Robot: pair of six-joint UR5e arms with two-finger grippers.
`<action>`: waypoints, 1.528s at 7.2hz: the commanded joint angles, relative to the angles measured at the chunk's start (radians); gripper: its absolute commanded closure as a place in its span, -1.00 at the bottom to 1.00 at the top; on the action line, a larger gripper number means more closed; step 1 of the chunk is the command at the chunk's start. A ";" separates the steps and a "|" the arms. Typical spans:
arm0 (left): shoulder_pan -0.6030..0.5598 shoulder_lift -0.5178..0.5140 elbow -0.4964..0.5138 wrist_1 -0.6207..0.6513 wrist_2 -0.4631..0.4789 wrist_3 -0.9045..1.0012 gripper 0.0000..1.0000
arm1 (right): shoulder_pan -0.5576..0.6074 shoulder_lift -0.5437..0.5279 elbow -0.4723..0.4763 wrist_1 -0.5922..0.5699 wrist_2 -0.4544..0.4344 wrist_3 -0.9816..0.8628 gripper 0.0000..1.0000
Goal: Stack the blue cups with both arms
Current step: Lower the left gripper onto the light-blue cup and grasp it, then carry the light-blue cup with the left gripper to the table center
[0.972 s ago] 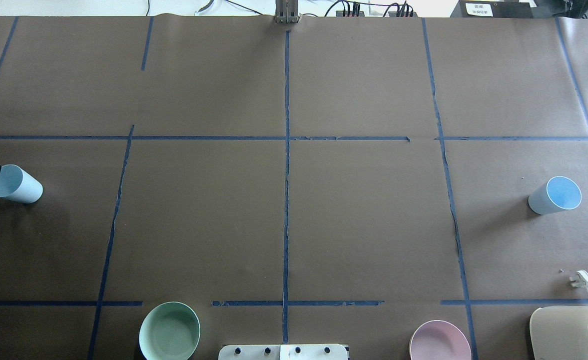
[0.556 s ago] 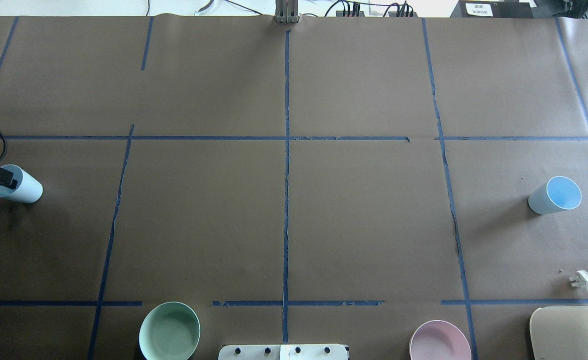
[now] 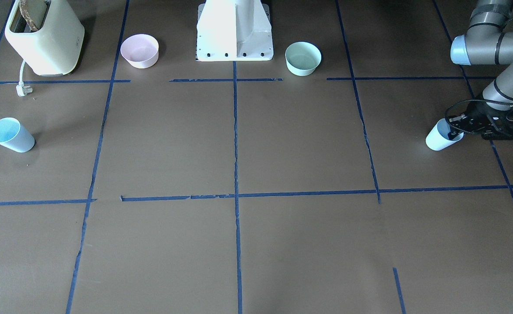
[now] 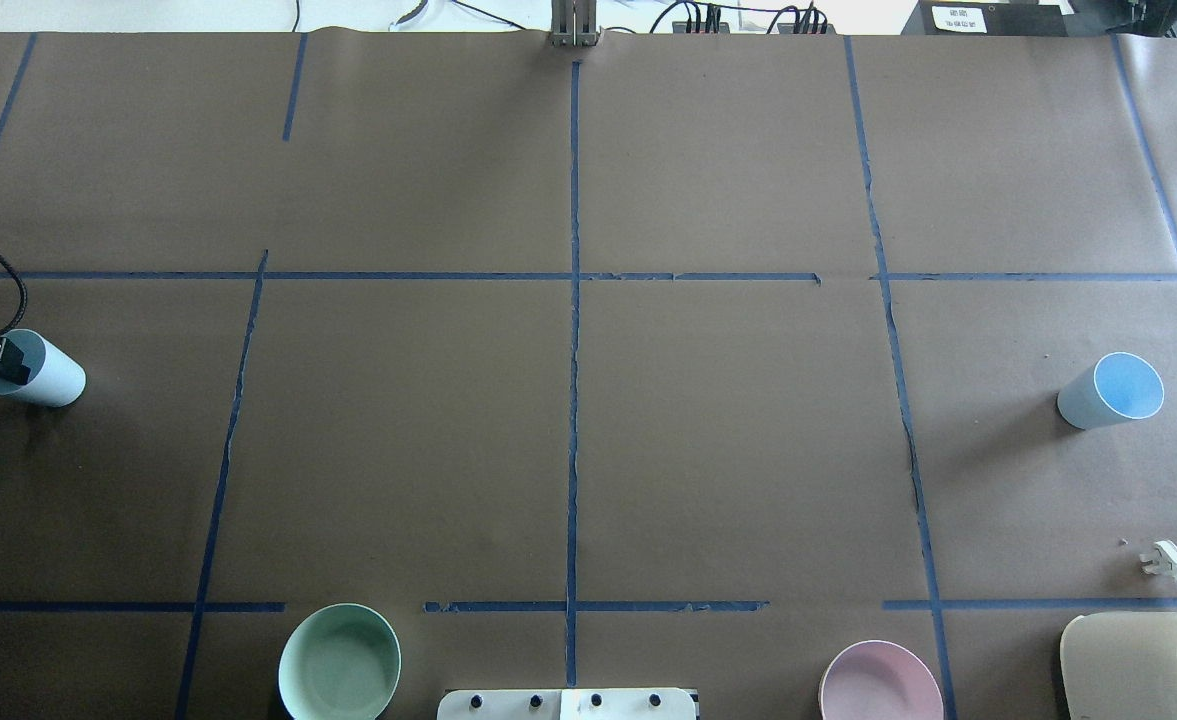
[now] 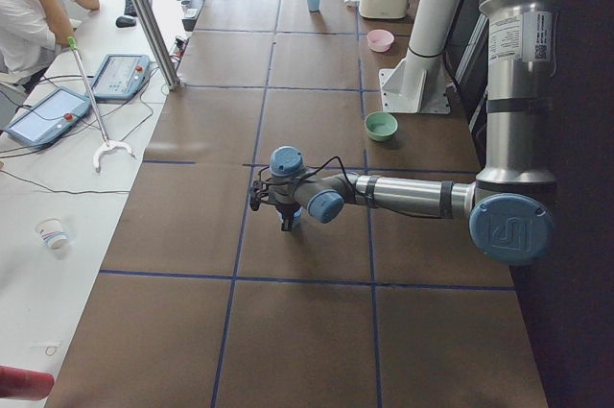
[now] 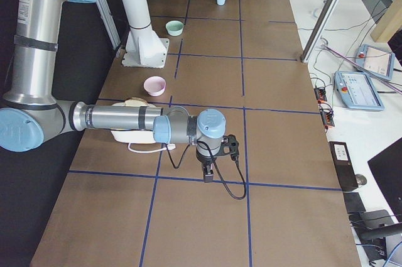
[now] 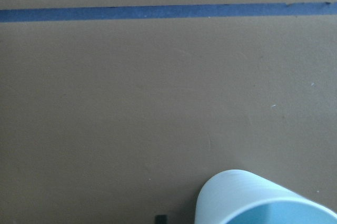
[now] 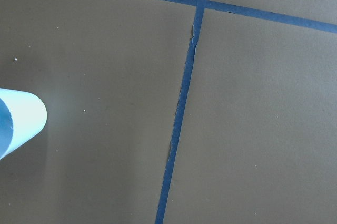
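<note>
Both blue cups (image 4: 1108, 392) (image 4: 53, 378): pale tapered walls, brighter insides.

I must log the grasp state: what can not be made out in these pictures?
Left gripper: whether it grips the left cup; front-facing view, its black body hides the jaws; overhead, the edge cuts it off.
Right gripper: open or shut; exterior right only, too small.
Right cup: right wrist view, edge cuts it.

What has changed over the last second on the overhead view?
The left gripper moved in from the table's edge onto the mouth of the left blue cup. Whether it has a grip cannot be told. That cup, the right blue cup, the mint-green bowl and the pink bowl stayed put.
</note>
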 commanded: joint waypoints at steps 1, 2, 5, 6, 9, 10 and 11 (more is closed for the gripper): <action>0.001 -0.013 -0.085 0.046 -0.037 -0.006 1.00 | 0.000 0.000 0.001 0.003 0.001 0.000 -1.00; 0.001 -0.071 -0.099 0.089 -0.045 -0.006 1.00 | 0.002 0.000 0.001 0.003 0.001 0.002 -1.00; 0.034 -0.362 -0.136 0.415 -0.047 -0.067 1.00 | 0.000 0.000 0.001 0.003 0.004 0.002 -1.00; 0.112 -0.454 -0.149 0.474 -0.036 -0.189 1.00 | 0.000 0.000 0.001 0.002 0.004 0.002 -1.00; 0.379 -0.798 0.027 0.486 0.152 -0.580 1.00 | 0.002 0.002 0.001 0.002 0.006 0.002 -1.00; 0.443 -0.817 0.066 0.472 0.241 -0.579 1.00 | 0.000 0.002 0.000 0.002 0.007 0.002 -1.00; 0.462 -0.823 0.071 0.469 0.257 -0.578 1.00 | 0.000 0.002 0.000 0.002 0.007 0.002 -1.00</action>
